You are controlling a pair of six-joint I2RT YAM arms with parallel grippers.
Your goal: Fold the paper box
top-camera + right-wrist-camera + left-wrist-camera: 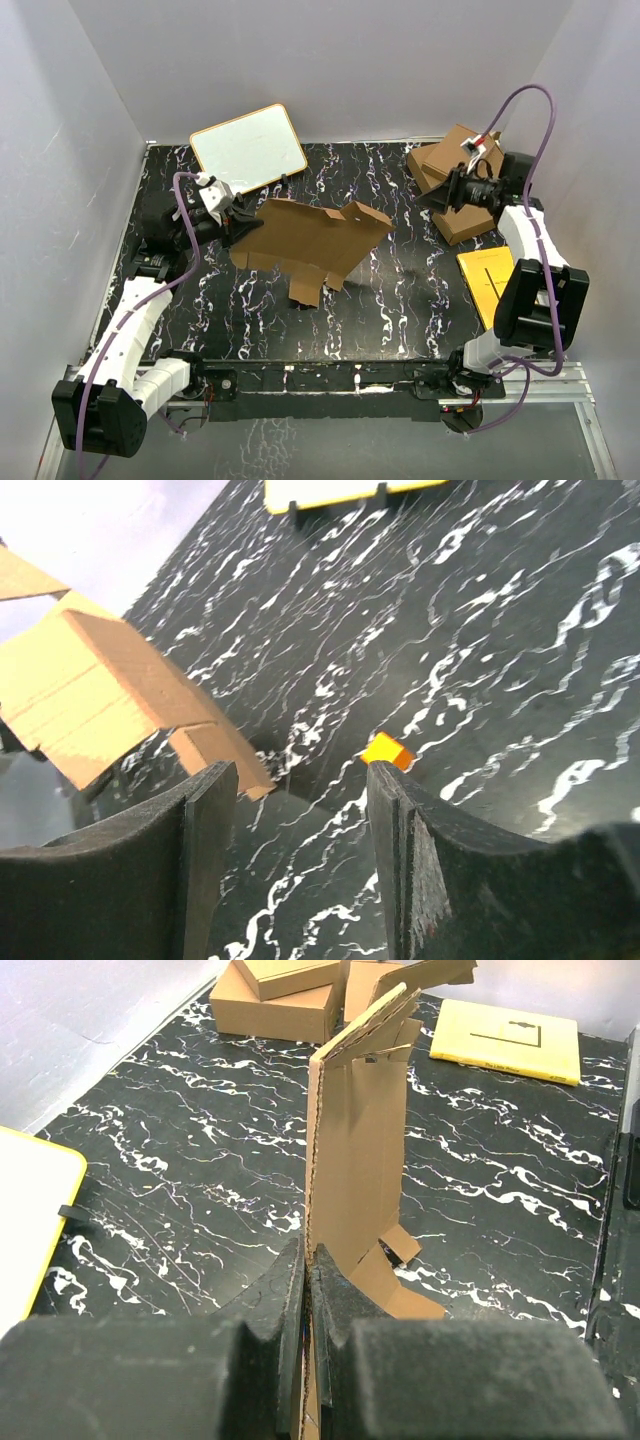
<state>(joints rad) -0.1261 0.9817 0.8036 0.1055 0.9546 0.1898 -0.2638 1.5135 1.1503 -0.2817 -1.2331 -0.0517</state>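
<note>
Soft, even light from above — pale walls [350,60], little glare on the black worktop [400,300]. Right at the jaws the left wrist view goes blurry; beyond them, sharp.

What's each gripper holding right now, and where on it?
The left gripper is shut on the paper box, pinching the sheet's edge at the end nearest that arm. The right gripper is open and holds nothing.
</note>
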